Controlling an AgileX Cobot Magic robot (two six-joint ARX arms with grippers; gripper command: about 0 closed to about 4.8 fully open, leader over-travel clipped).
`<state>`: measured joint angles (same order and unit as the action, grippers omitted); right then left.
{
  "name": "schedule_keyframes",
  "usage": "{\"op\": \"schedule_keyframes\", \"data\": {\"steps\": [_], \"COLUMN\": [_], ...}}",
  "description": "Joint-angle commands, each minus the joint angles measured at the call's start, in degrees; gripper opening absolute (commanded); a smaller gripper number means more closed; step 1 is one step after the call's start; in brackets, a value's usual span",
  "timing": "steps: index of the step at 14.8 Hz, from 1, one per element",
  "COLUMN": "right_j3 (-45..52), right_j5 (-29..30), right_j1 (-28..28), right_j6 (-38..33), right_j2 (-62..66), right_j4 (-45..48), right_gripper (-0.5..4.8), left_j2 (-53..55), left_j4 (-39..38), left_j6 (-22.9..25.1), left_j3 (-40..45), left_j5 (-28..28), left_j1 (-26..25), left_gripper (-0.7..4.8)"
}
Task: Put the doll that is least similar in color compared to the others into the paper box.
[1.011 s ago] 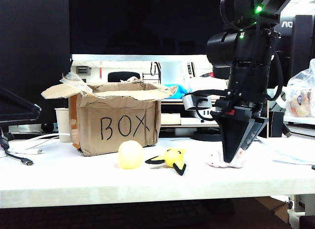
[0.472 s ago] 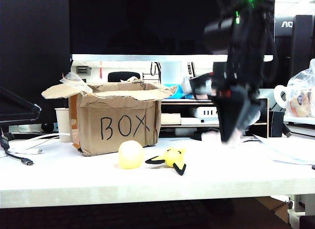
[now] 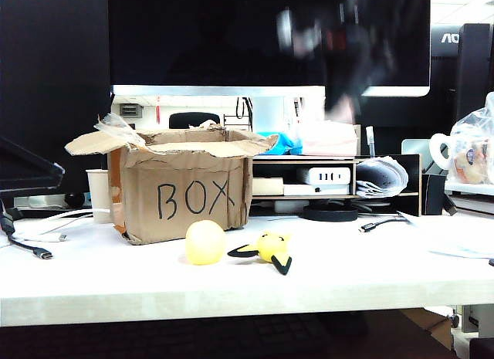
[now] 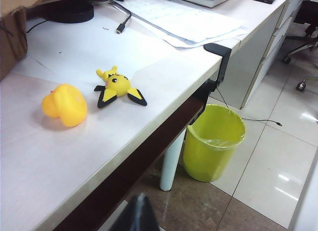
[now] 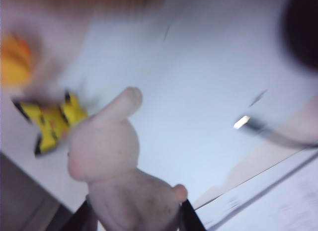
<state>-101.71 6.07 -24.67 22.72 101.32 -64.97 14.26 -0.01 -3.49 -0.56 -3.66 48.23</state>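
Exterior view: right gripper (image 3: 343, 104) is a dark smear high above the table (image 3: 370, 274), up and to the right of the paper box (image 3: 185, 189), with a pale pinkish blur at its lower end (too blurred to read jaw state or contents here). Right wrist view settles it: right gripper (image 5: 136, 216) has its two dark fingers (image 5: 191, 218) pinched on either side of the doll (image 5: 117, 166), a whitish-pink lumpy toy that fills the space between them and sticks out past the tips. So the doll is off the table, in the right gripper's grasp.

Below and beyond the held doll in the wrist view: the bright yellow toy (image 5: 52, 119) with black points, and an orange-yellow blur of the yellow duck (image 5: 14, 59) near the frame edge, both motion-blurred.

Exterior view shows what the wrist views only hint at: the box front with "BOX" in marker, ragged flaps up, the yellow duck (image 3: 204, 242) just in front of it and the bright yellow toy (image 3: 270, 247) beside the duck, both well below and to the left of the gripper.

Left wrist view: left gripper (image 4: 139, 216) is only a dark tip at the frame edge, well off the table edge, can't tell its jaw state. It sees the duck (image 4: 64, 104) and toy (image 4: 118, 87) sharply, plus a green bin (image 4: 213, 141) on the floor (not seen elsewhere).
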Motion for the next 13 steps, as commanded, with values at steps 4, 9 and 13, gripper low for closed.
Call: {"op": "schedule_keyframes", "data": {"steps": [4,9,13], "right_j3": [-6.4,-6.4,-6.4], "right_j5": [10.2,21.7,22.4], "right_j1": [-0.2,-2.3,-6.9], "right_j6": [-2.9,-13.9,-17.2], "right_j2": [-0.3,3.4,11.0], "right_j4": [9.5,30.8,46.2], "right_gripper": [0.73,0.73,0.76], "left_j2": [0.0,0.0,0.0], "left_j4": [0.5,0.5,0.5], "left_j6": [0.0,0.0,0.0], "left_j3": [-0.1,-0.1,-0.1], "left_j5": [-0.2,-0.2,-0.2], "left_j1": [0.0,-0.1,-0.1], "left_gripper": [-0.05,-0.05,-0.05]}}
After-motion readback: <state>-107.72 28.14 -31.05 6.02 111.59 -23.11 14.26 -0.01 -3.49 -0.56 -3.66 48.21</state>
